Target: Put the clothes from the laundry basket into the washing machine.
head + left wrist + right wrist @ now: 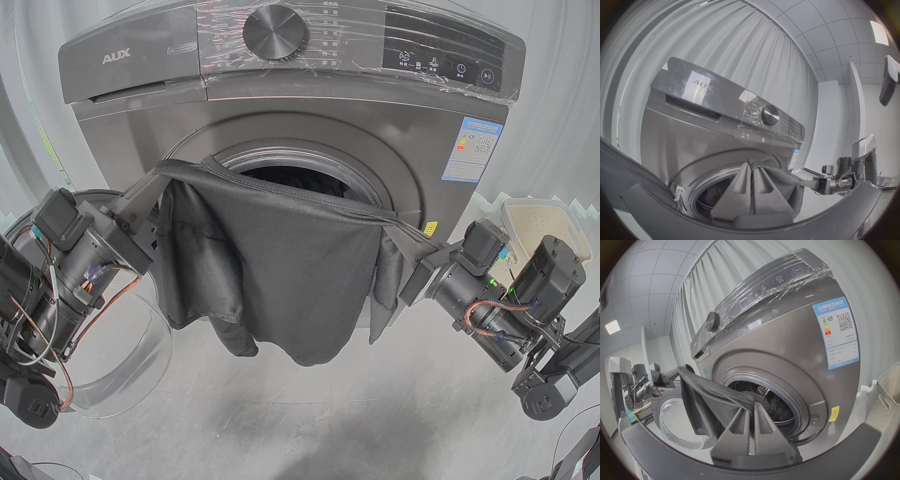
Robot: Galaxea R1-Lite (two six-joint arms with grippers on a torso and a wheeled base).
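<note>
Front-loading washing machine (387, 134) with its round glass door (125, 350) swung open to the robot's left. A dark grey garment (287, 262) is stretched between the two arms directly before the drum opening (300, 178), its upper hem pulled taut and sloping down across the opening toward the right gripper, its body hanging free below, clear of the floor. Left gripper (156, 178): jaws closed on the garment's left upper corner, shown close up in the left wrist view (752, 164), where the hem bunches between the fingers. Right gripper (390, 228): jaws closed on the opposite end of the hem, just beside the rim of the opening; the fabric is pinched between its fingers in the right wrist view (753, 407). Other dark clothes (775, 402) lie inside the drum. A cream laundry basket (544, 228) stands to the right of the machine, behind the right arm. A control dial (273, 32) sits on the plastic-wrapped top panel, and an energy label (472, 149) is on the machine's front at upper right.
</note>
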